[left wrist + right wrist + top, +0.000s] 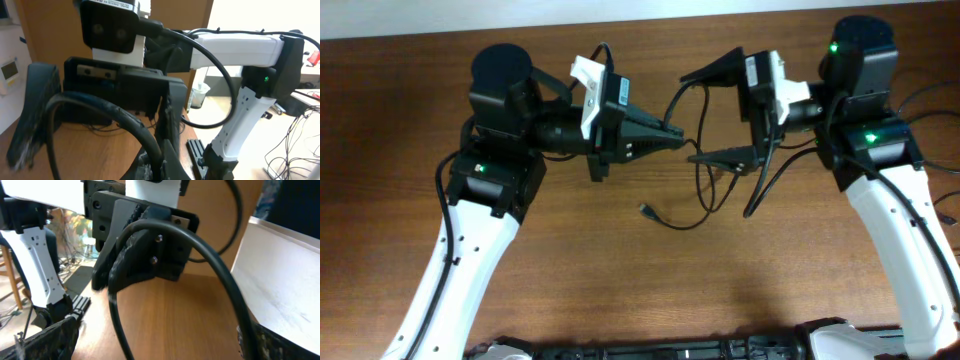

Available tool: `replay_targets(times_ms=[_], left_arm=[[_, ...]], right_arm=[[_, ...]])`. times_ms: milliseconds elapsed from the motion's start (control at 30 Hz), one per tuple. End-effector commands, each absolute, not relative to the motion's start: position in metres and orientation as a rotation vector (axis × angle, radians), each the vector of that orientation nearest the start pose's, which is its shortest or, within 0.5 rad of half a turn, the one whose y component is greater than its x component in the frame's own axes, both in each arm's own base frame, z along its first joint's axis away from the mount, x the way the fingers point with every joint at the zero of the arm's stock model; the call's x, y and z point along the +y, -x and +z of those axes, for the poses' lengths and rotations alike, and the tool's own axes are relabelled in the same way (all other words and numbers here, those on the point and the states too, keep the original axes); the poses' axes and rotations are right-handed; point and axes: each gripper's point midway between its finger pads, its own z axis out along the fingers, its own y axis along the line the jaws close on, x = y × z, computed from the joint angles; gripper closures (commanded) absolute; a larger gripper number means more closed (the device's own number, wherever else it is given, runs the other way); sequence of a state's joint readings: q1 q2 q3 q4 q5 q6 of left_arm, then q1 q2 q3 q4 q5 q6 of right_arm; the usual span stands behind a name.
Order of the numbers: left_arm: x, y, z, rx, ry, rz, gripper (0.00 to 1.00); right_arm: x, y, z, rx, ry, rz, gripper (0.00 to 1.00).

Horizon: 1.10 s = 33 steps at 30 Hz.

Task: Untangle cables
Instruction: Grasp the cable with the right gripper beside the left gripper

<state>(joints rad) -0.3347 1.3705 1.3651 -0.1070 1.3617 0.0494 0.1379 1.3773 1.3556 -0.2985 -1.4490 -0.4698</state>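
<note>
Cables (700,180) sit mid-table between your two grippers. They are thin black cords looped together, so you cannot count them apart. You can pick out one plug end (646,210), lying on the table (620,290) just on the near side of the left gripper's tip. Your left gripper (676,133) points right with its two fingers pressed together. Its tip is just beside a cord, but you cannot tell whether it pinches one. Your right gripper (690,118) faces it with its two fingers spread wide, one on the far side of the cords and one on the near side, holding nothing. Your two arms reach in from opposite sides.
</note>
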Motion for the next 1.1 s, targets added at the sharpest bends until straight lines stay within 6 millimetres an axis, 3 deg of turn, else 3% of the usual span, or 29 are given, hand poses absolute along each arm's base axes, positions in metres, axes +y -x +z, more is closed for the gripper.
replay_targets(times_ms=[0, 133, 467, 533, 633, 667, 767, 800, 1000, 1067], left_arm=[[-0.265, -0.265, 0.428, 1.329, -1.152, -1.281, 1.0], [-0.263, -0.29, 0.429, 1.482, -0.948, -1.281, 1.0], [-0.263, -0.291, 0.441, 1.475, -0.899, -1.321, 1.0], [-0.263, -0.291, 0.442, 1.479, -0.889, -1.332, 1.0], [-0.262, -0.291, 0.451, 1.437, -0.892, -1.322, 1.0], [-0.262, -0.293, 0.452, 1.43, -0.886, -1.313, 1.0], [-0.26, -0.302, 0.455, 1.432, -0.835, -1.274, 1.0], [-0.26, -0.302, 0.455, 1.433, -0.833, -1.274, 1.0], [-0.258, -0.309, 0.454, 1.449, -0.796, -1.249, 0.98], [-0.257, -0.314, 0.453, 1.464, -0.771, -1.23, 0.71]], right_arm=[[0.226, -0.276, 0.395, 1.118, 1.339, 1.103, 0.01], [0.235, -0.285, 0.386, 1.201, 1.312, 1.047, 0.01], [0.245, -0.308, 0.363, 1.387, 1.249, 0.897, 0.02], [0.243, -0.312, 0.361, 1.407, 1.238, 0.876, 0.1], [0.241, -0.315, 0.356, 1.445, 1.224, 0.856, 0.44], [0.241, -0.315, 0.355, 1.449, 1.223, 0.854, 0.5], [0.241, -0.315, 0.354, 1.457, 1.222, 0.859, 0.89], [0.241, -0.315, 0.353, 1.458, 1.222, 0.859, 0.96], [0.24, -0.317, 0.352, 1.462, 1.22, 0.858, 0.96], [0.238, -0.322, 0.35, 1.48, 1.207, 0.829, 0.96]])
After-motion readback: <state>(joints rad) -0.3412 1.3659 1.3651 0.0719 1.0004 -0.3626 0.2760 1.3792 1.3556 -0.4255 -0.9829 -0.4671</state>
